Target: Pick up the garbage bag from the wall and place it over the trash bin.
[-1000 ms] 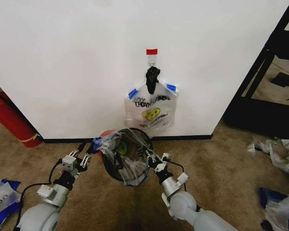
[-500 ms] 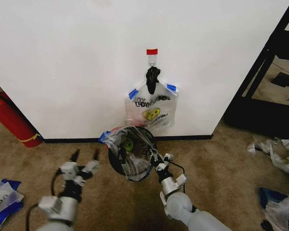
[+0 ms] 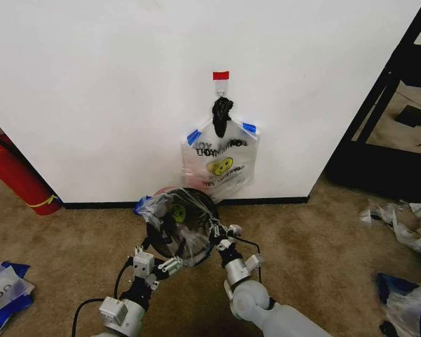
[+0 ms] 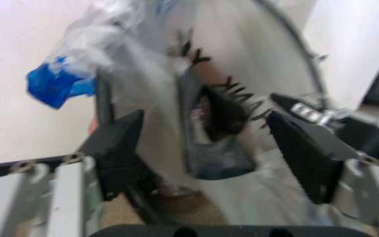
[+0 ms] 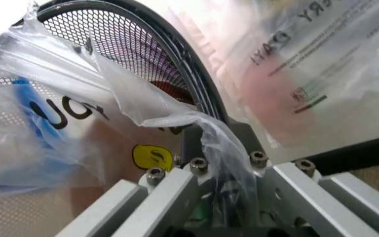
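The trash bin (image 3: 158, 242), a dark mesh round one, stands on the carpet below the wall (image 3: 91, 91). The garbage bag (image 3: 186, 210), thin and translucent with a yellow smiley, is draped in and over its mouth. My right gripper (image 3: 215, 232) is at the bin's right rim, shut on the bag's edge; up close the right gripper (image 5: 217, 144) pinches plastic (image 5: 170, 116) against the bin's rim (image 5: 176, 54). At the near side of the bin my left gripper (image 3: 158, 265) is open. The left gripper (image 4: 209, 148) faces the bag (image 4: 143, 64), touching nothing.
A similar whitish bag (image 3: 221, 158) hangs from a hook under red tape (image 3: 221, 75), with a black plastic lump (image 3: 222, 112) above it. A red fire extinguisher (image 3: 14, 175) leans far left. Loose bags (image 3: 407, 225) lie on the right, one (image 3: 3, 288) on the left. A black frame (image 3: 379, 119) stands right.
My left gripper came away from the bin's left rim, opened, and swung right to the bin's near side. The right gripper kept its hold at the right rim.
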Available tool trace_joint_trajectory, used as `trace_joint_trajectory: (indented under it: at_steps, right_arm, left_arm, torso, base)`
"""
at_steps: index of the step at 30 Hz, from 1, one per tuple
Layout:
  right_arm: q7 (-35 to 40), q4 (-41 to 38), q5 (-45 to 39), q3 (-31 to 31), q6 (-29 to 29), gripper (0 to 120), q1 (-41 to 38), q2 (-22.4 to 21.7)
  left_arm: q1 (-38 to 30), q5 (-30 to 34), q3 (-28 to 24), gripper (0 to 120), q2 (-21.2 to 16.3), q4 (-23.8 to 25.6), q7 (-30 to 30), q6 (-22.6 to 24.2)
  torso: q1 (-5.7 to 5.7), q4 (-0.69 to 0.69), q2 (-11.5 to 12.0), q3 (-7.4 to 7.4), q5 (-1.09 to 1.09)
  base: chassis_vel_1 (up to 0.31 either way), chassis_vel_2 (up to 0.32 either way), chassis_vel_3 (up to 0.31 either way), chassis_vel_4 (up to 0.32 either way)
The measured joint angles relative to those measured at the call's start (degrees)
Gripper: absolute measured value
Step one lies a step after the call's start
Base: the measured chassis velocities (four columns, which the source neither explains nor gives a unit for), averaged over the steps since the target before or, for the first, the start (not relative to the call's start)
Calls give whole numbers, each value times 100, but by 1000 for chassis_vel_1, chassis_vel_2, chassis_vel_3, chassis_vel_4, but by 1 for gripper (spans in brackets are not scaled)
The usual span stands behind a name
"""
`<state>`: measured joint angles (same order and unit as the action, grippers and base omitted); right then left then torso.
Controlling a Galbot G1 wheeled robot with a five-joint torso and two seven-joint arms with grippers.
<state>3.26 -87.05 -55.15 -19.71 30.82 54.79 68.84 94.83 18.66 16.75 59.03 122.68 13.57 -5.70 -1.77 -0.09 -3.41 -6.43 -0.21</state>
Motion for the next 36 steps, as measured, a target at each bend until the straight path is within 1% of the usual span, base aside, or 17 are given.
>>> trace_joint_trajectory:
  at_steps: [1,3,4,5,9,12,13,14,17,18,19,31,36]
  right_arm:
    - [0,-12,17,-2,-1,0,0,-8]
    - [1,-39,45,-3,-4,0,1,-26]
    - [2,-56,56,-2,-7,0,3,-33]
    - [11,-80,70,-2,-15,0,7,-40]
    - [28,-101,99,1,-24,0,10,-47]
    - [125,-117,139,20,-57,0,10,-48]
    - [125,-117,139,20,-57,0,10,-48]
    - [176,-114,152,28,-75,0,8,-47]
    - [238,-94,175,38,-98,0,3,-45]
    - [247,-93,177,38,-103,0,3,-45]
    - [269,-93,178,43,-109,0,3,-45]
    - [353,-137,128,91,-147,0,5,-77]
    - [354,-185,39,154,-155,0,11,-126]
  left_arm:
    - [-11,2,0,68,-5,-1,41,28]
    - [-27,13,0,58,-15,0,137,98]
    - [-33,24,0,55,-17,3,169,126]
    - [-45,50,-2,49,-19,13,193,152]
    - [-56,96,-13,41,-16,34,195,160]
    - [2,176,-10,23,-6,127,180,151]
    - [2,176,-10,23,-6,127,180,151]
    - [52,181,8,20,-6,177,155,124]
    - [120,184,45,7,-12,230,111,63]
    - [128,184,53,5,-11,233,105,53]
    - [149,184,75,0,-11,245,87,30]
    - [200,385,138,0,40,289,-298,-120]
    - [253,382,226,0,35,307,-270,-158]
  torso:
    - [0,-1,0,0,0]
    - [0,-1,0,0,0]
    - [0,0,0,0,0]
    - [0,0,0,0,0]
    - [0,0,0,0,0]
    - [0,0,0,0,0]
    - [0,0,0,0,0]
    - [0,0,0,0,0]
    - [0,0,0,0,0]
    - [0,0,0,0,0]
    - [0,0,0,0,0]
    - [0,0,0,0,0]
    - [0,0,0,0,0]
  base:
    - [0,0,0,0]
    - [0,0,0,0]
    - [0,0,0,0]
    - [0,0,0,0]
    - [0,0,0,0]
    - [0,0,0,0]
    - [0,0,0,0]
    - [0,0,0,0]
    - [0,0,0,0]
    - [0,0,0,0]
    - [0,0,0,0]
    - [0,0,0,0]
    - [0,0,0,0]
